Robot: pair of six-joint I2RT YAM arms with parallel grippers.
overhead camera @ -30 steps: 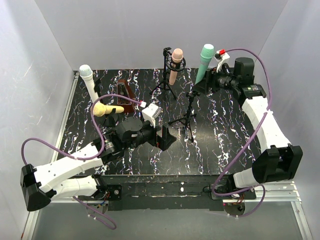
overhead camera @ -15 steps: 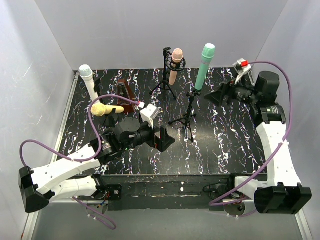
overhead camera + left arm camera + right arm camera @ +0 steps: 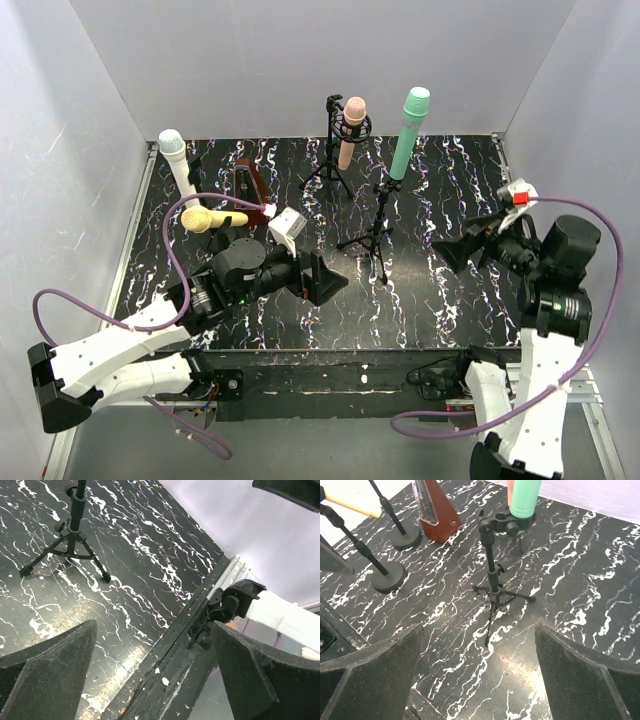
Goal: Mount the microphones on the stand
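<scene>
While the green microphone (image 3: 408, 125) stands clipped atop the middle tripod stand (image 3: 379, 236) on the marbled surface (image 3: 450, 190), the right end effector (image 3: 450, 255) hangs nearby, fingers spread, holding nothing; the left end effector (image 3: 325, 279), nearer the front, gapes likewise.

The worktop (image 3: 450, 180) is black, streaked with white marble veins. I see a mint-green microphone (image 3: 409, 135), a peach-pink microphone (image 3: 349, 135), a yellow microphone (image 3: 203, 218) and a white microphone (image 3: 182, 172) with a pale green head. The tripod stand (image 3: 494, 596) is black, the metronome (image 3: 250, 186) reddish-brown.
</scene>
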